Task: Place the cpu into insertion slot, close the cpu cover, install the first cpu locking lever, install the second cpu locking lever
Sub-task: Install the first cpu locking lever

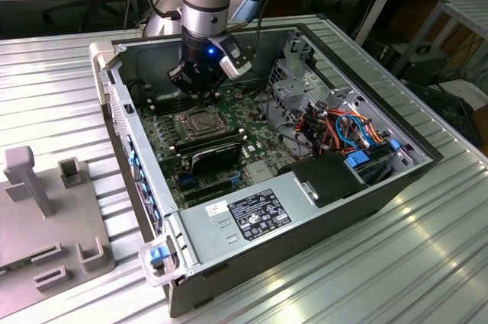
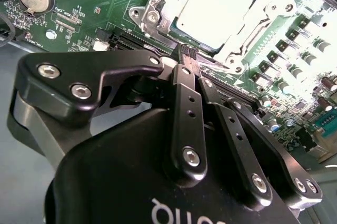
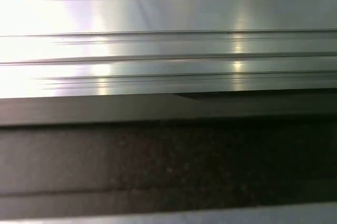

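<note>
My gripper (image 1: 200,89) hangs inside the open computer case, just behind the insertion slot (image 1: 194,120) on the green circuit board (image 1: 229,149). In the second wrist view the black fingers (image 2: 185,95) meet at their tips, so the gripper (image 2: 187,54) is shut with nothing visible between them. The tips stand just behind the socket. The cpu (image 2: 216,8) lies in the insertion slot with its pale silver top showing. The cpu cover (image 2: 158,10) lies flat around it as a silver frame. I cannot make out how the locking levers stand.
Black memory sticks (image 1: 216,147) lie beside the socket. The power supply (image 1: 255,213), drive cage (image 1: 297,80) and coloured cables (image 1: 347,129) crowd the exterior view's right. A grey fixture block (image 1: 46,210) stands outside the case. Ribbed aluminium table (image 3: 168,50) borders the case wall (image 3: 168,155).
</note>
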`<move>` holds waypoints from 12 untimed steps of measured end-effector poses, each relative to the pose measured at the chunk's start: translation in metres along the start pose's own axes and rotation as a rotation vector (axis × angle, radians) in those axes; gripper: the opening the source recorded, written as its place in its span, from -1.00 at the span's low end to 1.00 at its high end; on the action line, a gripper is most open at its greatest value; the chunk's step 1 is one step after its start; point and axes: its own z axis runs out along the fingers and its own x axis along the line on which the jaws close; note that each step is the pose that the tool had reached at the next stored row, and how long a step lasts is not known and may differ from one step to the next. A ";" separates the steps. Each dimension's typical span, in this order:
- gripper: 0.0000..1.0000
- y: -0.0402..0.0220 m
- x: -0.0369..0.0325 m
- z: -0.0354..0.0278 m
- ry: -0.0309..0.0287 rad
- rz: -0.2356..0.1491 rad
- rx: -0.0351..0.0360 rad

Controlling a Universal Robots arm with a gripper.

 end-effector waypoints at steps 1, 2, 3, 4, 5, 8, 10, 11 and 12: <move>-0.79 0.0001 -0.0009 0.0008 0.0000 0.000 0.0000; -0.79 0.0001 -0.0018 0.0015 0.0000 0.000 0.0000; -0.79 0.0002 -0.0023 0.0019 0.0000 0.000 0.0000; -0.79 0.0002 -0.0032 0.0026 -0.0001 0.000 0.0000; -0.79 0.0003 -0.0038 0.0031 0.0000 0.000 0.0000; -0.79 0.0005 -0.0062 0.0056 0.0000 0.000 -0.0001; -0.79 0.0006 -0.0069 0.0065 0.0000 0.000 0.0000; -0.79 0.0006 -0.0071 0.0068 0.0000 0.000 0.0001; -0.79 0.0006 -0.0074 0.0069 0.0001 0.000 0.0002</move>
